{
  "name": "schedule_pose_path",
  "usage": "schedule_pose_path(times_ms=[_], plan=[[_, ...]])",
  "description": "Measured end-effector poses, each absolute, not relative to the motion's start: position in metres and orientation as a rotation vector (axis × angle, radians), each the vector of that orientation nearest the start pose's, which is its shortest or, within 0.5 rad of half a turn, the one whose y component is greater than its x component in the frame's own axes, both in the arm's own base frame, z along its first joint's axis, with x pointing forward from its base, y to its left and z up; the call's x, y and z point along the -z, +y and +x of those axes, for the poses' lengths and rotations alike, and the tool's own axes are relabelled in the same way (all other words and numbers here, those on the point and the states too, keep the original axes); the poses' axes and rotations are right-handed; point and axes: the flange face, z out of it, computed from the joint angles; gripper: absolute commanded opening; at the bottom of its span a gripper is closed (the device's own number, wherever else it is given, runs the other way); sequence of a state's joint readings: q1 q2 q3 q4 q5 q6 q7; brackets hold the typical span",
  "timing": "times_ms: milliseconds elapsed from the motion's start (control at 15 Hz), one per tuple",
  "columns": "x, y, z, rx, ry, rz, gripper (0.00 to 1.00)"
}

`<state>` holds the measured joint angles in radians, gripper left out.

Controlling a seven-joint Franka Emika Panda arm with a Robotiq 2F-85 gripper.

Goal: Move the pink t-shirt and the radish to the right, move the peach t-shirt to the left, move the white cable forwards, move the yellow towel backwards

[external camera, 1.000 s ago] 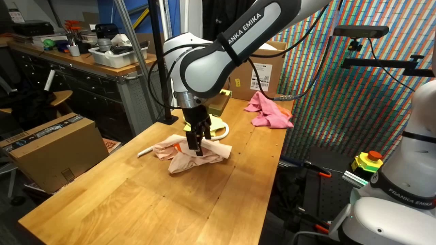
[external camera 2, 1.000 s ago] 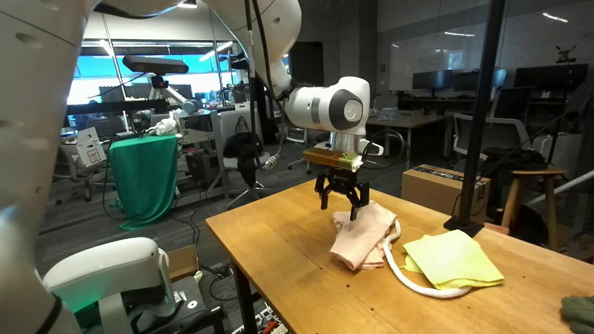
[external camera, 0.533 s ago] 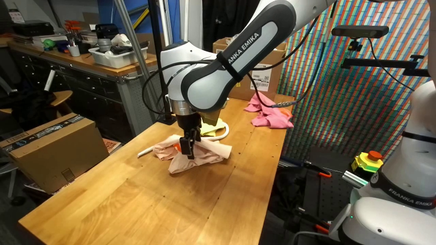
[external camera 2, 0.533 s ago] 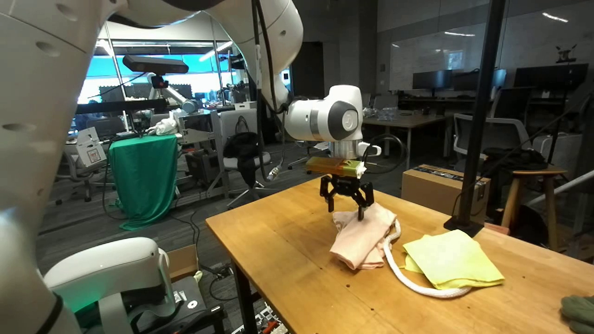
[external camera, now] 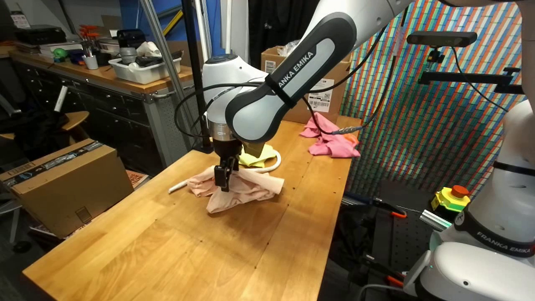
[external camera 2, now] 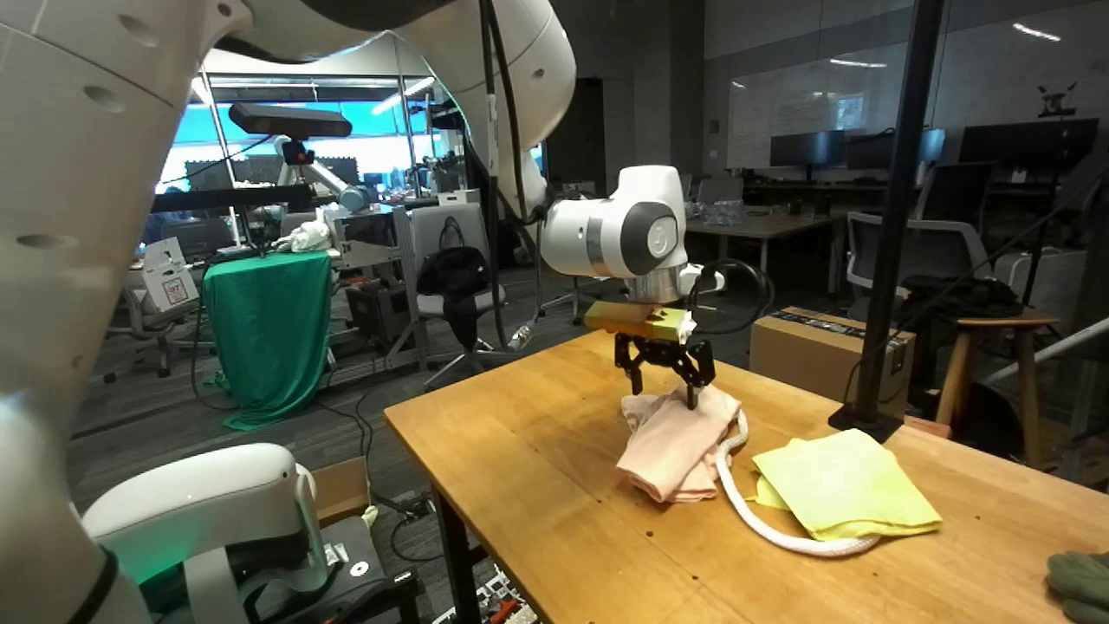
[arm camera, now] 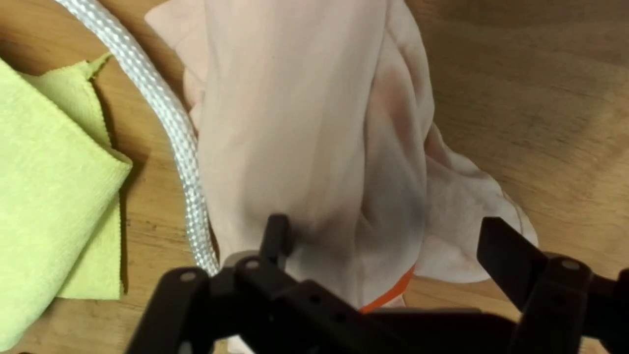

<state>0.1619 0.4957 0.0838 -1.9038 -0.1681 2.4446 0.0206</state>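
Note:
The peach t-shirt (external camera: 255, 194) lies crumpled on the table in both exterior views (external camera 2: 667, 459) and fills the middle of the wrist view (arm camera: 290, 123). My gripper (external camera 2: 664, 395) is open and empty just above it; in the wrist view its fingers (arm camera: 384, 226) spread over the cloth. I cannot tell whether a fingertip touches. The white cable (external camera 2: 754, 520) curves beside the t-shirt and under the folded yellow towel (external camera 2: 849, 485); both show in the wrist view, cable (arm camera: 162, 98) and towel (arm camera: 44, 187). The pink t-shirt (external camera: 330, 144) lies farther back. No radish shows.
The wooden table (external camera: 167, 251) carries everything. A cardboard box (external camera: 296, 110) stands at its back end. A black post (external camera 2: 892, 217) rises at the table's edge near the towel. A dark green item (external camera 2: 1079, 581) sits at the frame edge.
The arm has come down and my gripper has shifted across the peach t-shirt, toward its end with the orange patch. The gripper stays open. The cloths and cable have not moved.

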Motion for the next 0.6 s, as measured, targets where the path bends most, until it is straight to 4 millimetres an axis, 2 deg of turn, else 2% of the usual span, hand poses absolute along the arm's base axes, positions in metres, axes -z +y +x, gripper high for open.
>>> schedule_pose_path(times_ms=[133,200,267,600], plan=[[-0.2391,0.1501,0.6187,0.104,-0.533,-3.172,1.00],[-0.2375,0.1500,0.6188,0.107,-0.529,-3.178,0.75],[-0.2361,0.1503,0.6187,0.107,-0.524,-3.182,0.73],[-0.2347,0.1530,0.6178,0.106,-0.503,-3.188,0.35]])
